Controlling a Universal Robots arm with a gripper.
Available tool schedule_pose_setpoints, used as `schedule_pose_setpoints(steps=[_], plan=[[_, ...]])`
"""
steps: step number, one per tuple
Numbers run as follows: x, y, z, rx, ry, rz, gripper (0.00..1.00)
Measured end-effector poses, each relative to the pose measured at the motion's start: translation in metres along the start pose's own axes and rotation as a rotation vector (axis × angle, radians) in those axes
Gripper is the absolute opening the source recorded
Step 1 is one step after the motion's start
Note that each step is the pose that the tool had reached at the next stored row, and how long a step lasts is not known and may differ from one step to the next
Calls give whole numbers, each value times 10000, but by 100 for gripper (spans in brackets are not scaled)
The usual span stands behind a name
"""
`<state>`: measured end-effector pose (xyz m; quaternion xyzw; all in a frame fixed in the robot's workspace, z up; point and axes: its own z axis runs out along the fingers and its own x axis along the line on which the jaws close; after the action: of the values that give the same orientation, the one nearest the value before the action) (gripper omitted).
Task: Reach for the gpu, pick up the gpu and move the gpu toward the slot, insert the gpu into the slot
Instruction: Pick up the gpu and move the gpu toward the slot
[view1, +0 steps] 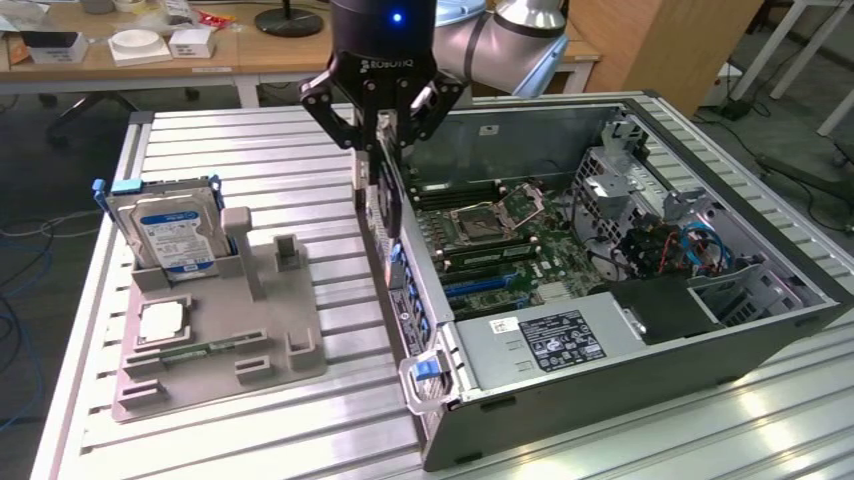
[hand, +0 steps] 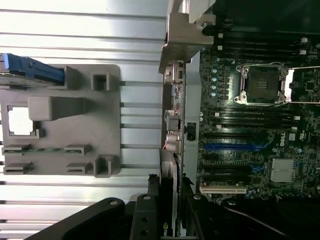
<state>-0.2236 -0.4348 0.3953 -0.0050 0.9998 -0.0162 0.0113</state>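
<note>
Pincer (view1: 384, 128) pinches gpu (view1: 380, 195) edge-on; card hangs at PC case (view1: 641, 350) rear wall, just above mobo (view1: 534, 240) slots. Risk: card off-line w/ slot, or bracket snags the wall, so it jams or slips in grip.

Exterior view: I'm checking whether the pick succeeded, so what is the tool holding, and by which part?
The tool holds the gpu by its upper edge, and the gpu hangs edge-on below it.

The claw (view1: 383, 138) hides the upper edge of the gpu (view1: 387, 200).
</note>
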Motion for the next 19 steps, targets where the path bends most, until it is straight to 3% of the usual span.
schedule_pose_setpoints(steps=[12,19], plan=[[-64,0,-16,14,149,173,27],[-192,-2,-13,14,169,179,27]])
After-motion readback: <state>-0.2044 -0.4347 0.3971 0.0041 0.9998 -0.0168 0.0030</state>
